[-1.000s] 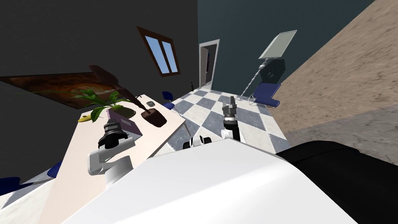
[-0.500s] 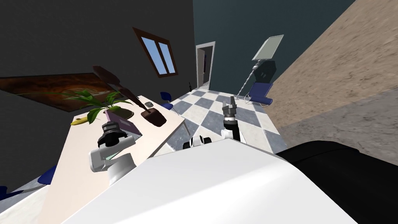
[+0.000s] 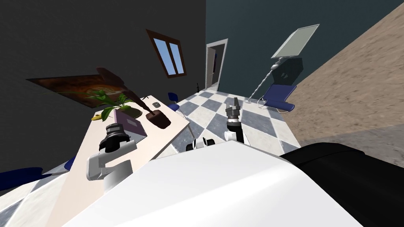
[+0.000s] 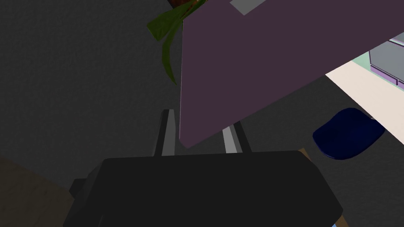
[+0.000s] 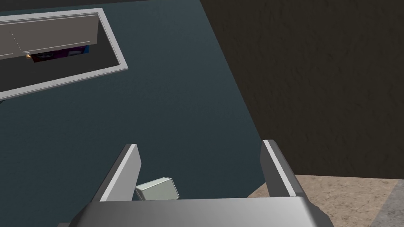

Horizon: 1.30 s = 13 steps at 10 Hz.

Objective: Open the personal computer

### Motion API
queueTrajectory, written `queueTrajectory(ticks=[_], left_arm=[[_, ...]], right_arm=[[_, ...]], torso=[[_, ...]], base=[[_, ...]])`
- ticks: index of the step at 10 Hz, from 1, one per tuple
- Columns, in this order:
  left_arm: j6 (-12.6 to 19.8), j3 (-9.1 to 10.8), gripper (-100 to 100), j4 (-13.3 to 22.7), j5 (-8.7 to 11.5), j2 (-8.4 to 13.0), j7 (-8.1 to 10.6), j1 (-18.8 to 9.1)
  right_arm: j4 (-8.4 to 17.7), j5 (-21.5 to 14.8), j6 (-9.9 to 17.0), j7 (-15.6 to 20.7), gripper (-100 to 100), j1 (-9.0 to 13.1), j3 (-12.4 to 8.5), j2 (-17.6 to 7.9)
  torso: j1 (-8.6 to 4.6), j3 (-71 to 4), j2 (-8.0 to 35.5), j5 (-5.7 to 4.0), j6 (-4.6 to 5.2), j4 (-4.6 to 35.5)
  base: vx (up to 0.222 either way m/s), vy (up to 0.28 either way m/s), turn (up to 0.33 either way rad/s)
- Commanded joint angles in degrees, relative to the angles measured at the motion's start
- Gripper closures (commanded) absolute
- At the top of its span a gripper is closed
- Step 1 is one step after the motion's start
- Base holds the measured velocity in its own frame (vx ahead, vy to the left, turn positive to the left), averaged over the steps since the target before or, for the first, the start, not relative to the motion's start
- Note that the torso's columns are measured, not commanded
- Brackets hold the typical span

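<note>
Left gripper (image 4: 201, 120) was open at the lid's corner; right gripper (image 5: 201, 157) hung open. Best bet was lifting slowly along the hinge arc.

A: Head camera?
B: Looking steeply down, rolled, over desk (image 3: 158, 136) and checkered floor (image 3: 221, 118).
A: Wrist cameras?
B: Left is hanging close against the laptop (image 4: 276, 51) lid, shared with head; right is facing the far door (image 5: 51, 35).

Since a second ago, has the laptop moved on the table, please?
No. The laptop still lies beside the brown pot, same gap; only my camera turned.
</note>
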<state>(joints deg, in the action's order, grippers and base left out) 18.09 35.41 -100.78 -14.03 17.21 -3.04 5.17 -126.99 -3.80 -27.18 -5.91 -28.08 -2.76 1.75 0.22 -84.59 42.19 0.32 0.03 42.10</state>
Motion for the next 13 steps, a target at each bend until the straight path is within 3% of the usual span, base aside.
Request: queueTrajectory(ticks=[1, 2, 7, 8, 9, 10, 13], left_arm=[[-0.25, -2.04, 100, -1.67, 2.10, 0.23, 0.39, 2.94], [-0.69, -1.33, 100, -1.46, 1.45, 0.35, 0.24, 2.00], [-3.35, -0.48, 100, 0.44, 7.83, -4.19, 6.67, -1.39], [-3.67, -0.36, 100, 0.69, 8.62, -4.76, 7.47, -1.83], [-3.90, -0.56, 100, -0.08, 8.18, -3.85, 6.83, -1.79], [-6.62, 0.13, 100, 2.23, 9.98, -5.47, 8.66, -2.95], [-10.27, 1.01, 100, 5.86, 12.48, -8.06, 11.03, -4.37]], right_arm=[[0.00, 0.00, 0.00, 0.00, 0, 0.00, 0.00, 0.00], [0.00, 0.00, 0.00, 0.00, 0, 0.00, 0.00, 0.00], [0.01, 0.00, 0.01, 0.00, 0, 0.02, -0.01, -0.02], [0.00, 0.00, 0.01, 0.00, 0, 0.02, -0.01, -0.02], [0.01, 0.00, 0.01, 0.00, 0, 0.02, -0.01, -0.02], [0.01, 0.00, 0.01, 0.00, 0, 0.01, -0.01, -0.01], [0.01, 0.00, 0.01, 0.00, 0, 0.03, 0.00, -0.01]], torso=[[-0.05, 0.00, -0.01, 0.05, -0.02, -0.05], [-0.07, -0.01, -0.03, 0.07, -0.03, -0.07], [0.48, 0.02, 0.03, 0.08, -0.28, 0.03], [0.49, 0.00, -0.03, 0.16, -0.34, -0.06], [0.46, -0.02, -0.09, 0.27, -0.35, -0.16], [0.10, -0.11, -0.21, 0.13, -0.16, -0.15], [0.34, -0.05, -0.09, 0.09, -0.13, -0.06]], base=[[0.066, -0.047, 0.123], [0.026, -0.029, 0.035], [-0.060, 0.128, 0.035], [-0.058, 0.148, 0.036], [-0.023, 0.055, 0.001], [-0.044, 0.076, 0.034], [-0.079, 0.104, 0.011]])
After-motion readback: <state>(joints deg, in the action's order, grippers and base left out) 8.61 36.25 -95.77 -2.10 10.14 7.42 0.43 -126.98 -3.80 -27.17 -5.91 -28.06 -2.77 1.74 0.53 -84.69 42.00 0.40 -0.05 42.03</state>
